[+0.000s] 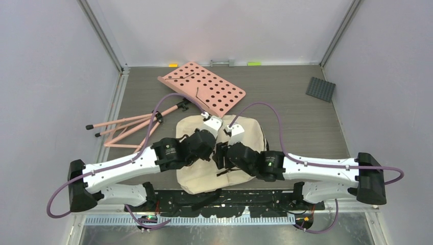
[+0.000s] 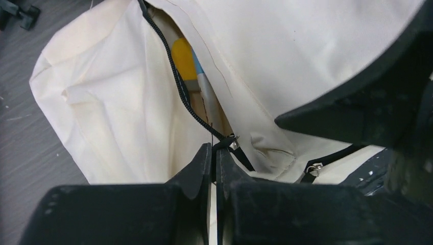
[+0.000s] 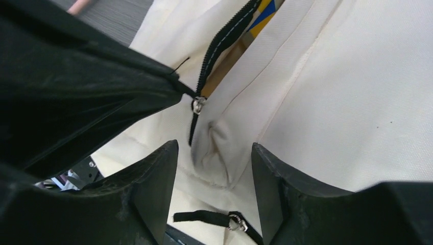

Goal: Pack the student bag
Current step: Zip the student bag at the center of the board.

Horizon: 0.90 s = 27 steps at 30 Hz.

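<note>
The cream student bag (image 1: 204, 176) lies flat between my two arms. Its black zipper (image 2: 176, 76) is partly open and shows a yellow and blue item (image 2: 184, 56) inside. My left gripper (image 1: 211, 148) (image 2: 214, 149) is shut on the zipper pull (image 2: 232, 143), which also shows in the right wrist view (image 3: 197, 104). My right gripper (image 1: 223, 153) (image 3: 214, 153) is open, its jaws standing on either side of a fabric fold (image 3: 219, 145) at the zipper's end, not pinching it. A second zipper pull (image 3: 234, 220) on a black tab lies just below.
A pink perforated board (image 1: 204, 87) lies behind the bag, with pink stand legs (image 1: 127, 127) spread to the left. A dark grey block (image 1: 320, 89) sits at the back right. Grey walls close the table on three sides.
</note>
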Each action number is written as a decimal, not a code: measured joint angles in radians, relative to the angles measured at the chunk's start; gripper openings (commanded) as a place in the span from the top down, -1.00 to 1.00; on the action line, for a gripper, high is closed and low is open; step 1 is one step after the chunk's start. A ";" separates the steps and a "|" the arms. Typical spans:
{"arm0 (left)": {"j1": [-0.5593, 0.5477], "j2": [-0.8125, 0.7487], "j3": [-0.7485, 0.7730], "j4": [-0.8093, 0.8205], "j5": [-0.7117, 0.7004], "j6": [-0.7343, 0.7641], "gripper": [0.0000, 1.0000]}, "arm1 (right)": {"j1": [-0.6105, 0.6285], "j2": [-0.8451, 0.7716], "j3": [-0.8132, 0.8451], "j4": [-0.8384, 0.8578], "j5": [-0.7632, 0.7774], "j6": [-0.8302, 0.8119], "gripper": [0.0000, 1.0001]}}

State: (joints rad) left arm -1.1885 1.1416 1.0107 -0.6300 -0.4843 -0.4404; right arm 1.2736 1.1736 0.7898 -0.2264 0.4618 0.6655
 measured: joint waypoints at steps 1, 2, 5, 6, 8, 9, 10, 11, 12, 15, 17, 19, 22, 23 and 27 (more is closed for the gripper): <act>0.012 0.000 0.007 -0.010 0.014 -0.023 1.00 | 0.011 0.000 0.011 -0.011 0.012 0.009 0.08; 0.021 0.000 0.010 -0.016 0.025 -0.039 1.00 | 0.016 0.001 0.022 -0.020 0.021 0.015 0.29; 0.053 0.000 0.021 -0.038 0.076 -0.100 1.00 | 0.028 0.018 0.072 -0.063 0.054 0.031 0.59; 0.061 0.000 0.029 -0.049 0.099 -0.116 1.00 | 0.028 0.034 0.103 -0.092 0.066 0.034 0.70; 0.101 0.002 0.047 -0.069 0.134 -0.140 1.00 | 0.028 0.061 0.146 -0.124 0.076 0.038 0.74; 0.122 0.005 0.060 -0.080 0.159 -0.153 1.00 | 0.028 0.072 0.163 -0.137 0.078 0.043 0.73; 0.143 0.008 0.073 -0.087 0.185 -0.158 1.00 | 0.028 0.078 0.172 -0.145 0.079 0.046 0.65; 0.164 0.014 0.082 -0.090 0.210 -0.163 1.00 | 0.028 0.083 0.180 -0.153 0.080 0.050 0.60; 0.182 0.020 0.089 -0.094 0.232 -0.165 1.00 | 0.028 0.084 0.183 -0.161 0.080 0.052 0.50; 0.217 0.042 0.106 -0.105 0.280 -0.174 1.00 | 0.027 0.084 0.185 -0.182 0.079 0.058 0.35; 0.230 0.055 0.116 -0.112 0.302 -0.177 1.00 | 0.027 0.090 0.188 -0.199 0.079 0.060 0.29; 0.235 0.061 0.121 -0.115 0.316 -0.180 1.00 | 0.027 0.100 0.190 -0.202 0.077 0.060 0.28; 0.240 0.066 0.122 -0.116 0.338 -0.182 1.00 | 0.027 0.120 0.190 -0.200 0.074 0.056 0.31; 0.241 0.068 0.122 -0.116 0.342 -0.182 1.00 | 0.027 0.129 0.190 -0.198 0.073 0.053 0.40; 0.242 0.075 0.122 -0.116 0.360 -0.184 1.00 | 0.027 0.158 0.190 -0.192 0.078 0.039 0.73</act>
State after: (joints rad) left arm -0.9463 1.2163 1.1332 -0.7464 -0.1246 -0.6243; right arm 1.3006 1.3319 0.9794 -0.4183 0.5400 0.7040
